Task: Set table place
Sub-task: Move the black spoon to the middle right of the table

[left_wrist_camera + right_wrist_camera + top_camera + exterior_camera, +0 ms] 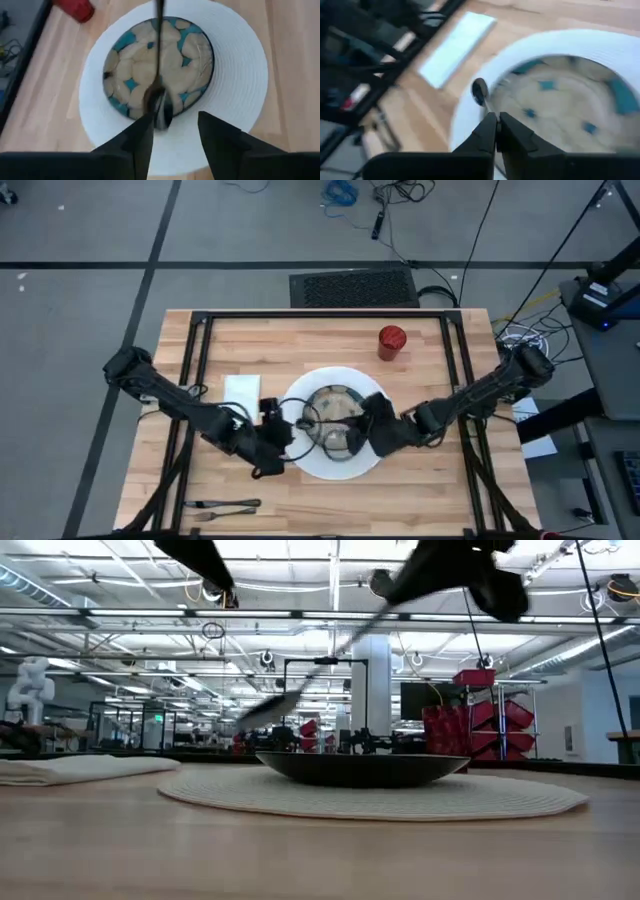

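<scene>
Both dark arms reach inward over the table's middle. The left gripper (172, 132) hangs with its two fingers spread apart. The right gripper (498, 131) has its fingers pinched together.

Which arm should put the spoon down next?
Probably the right. The right gripper is shut on the spoon above the placemat, so it can simply carry it aside. The left gripper is open and holds nothing.

Speckled bowl (335, 415) centred on white placemat (300, 455).
</scene>
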{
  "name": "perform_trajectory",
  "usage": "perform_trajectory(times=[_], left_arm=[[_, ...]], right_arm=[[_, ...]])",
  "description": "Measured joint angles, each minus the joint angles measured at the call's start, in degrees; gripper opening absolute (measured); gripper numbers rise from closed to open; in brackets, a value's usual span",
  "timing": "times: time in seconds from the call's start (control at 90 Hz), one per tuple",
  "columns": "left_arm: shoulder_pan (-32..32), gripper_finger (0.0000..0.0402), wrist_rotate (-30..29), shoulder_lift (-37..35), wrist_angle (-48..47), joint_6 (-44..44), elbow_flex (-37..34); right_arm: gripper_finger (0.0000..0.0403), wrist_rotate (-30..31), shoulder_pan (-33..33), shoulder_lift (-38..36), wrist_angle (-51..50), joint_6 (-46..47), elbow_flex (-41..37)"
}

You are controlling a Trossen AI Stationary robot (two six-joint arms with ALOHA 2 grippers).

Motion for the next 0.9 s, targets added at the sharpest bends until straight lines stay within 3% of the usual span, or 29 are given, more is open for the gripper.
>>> perform_trajectory(times=[0.244, 0.389, 0.711, 0.9], left_arm=[[-8.03, 0.0141, -14.77, -6.06, 0.77, -4.03, -3.95], [-9.99, 0.0141, -23.45, -6.30, 1.04, -7.10, -4.98], [-9.07, 0.0141, -31.12, -5.34, 6.74, -8.01, -6.45], [-7.19, 0.0141, -32.97, -4.96, 7.47, -8.04, -6.45]], right_arm=[[0.0000, 21.51, 13.84, -1.49, -27.31, 37.34, -0.03], [0.0000, 22.49, 18.89, -1.02, -43.17, 53.45, -0.04], [0.0000, 15.26, 17.76, -4.74, -63.40, 53.35, 0.03], [0.0000, 7.08, 12.00, -11.71, -63.24, 35.20, 0.12]])
